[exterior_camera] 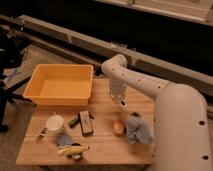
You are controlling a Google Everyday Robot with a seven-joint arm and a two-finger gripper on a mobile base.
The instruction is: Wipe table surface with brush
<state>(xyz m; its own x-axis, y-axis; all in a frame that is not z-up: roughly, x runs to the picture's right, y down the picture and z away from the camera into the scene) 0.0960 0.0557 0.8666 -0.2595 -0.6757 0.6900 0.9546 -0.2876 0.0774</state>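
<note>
The table surface (102,142) is a light-wood top of joined planks. The brush (54,123) seems to lie at its front left, a round pale head with a slim handle (42,133) running toward the left edge. My gripper (120,99) points down over the middle back of the table, to the right of the yellow tub. It is far from the brush and appears to hold nothing. The white arm (145,85) reaches in from the lower right.
A yellow plastic tub (35,92) fills the table's back left. A black block with pale centre (86,122), a small green item (74,121), an orange lump (118,127), a grey-blue cloth (137,130) and a banana (72,149) lie along the front. A long rail (75,40) runs behind.
</note>
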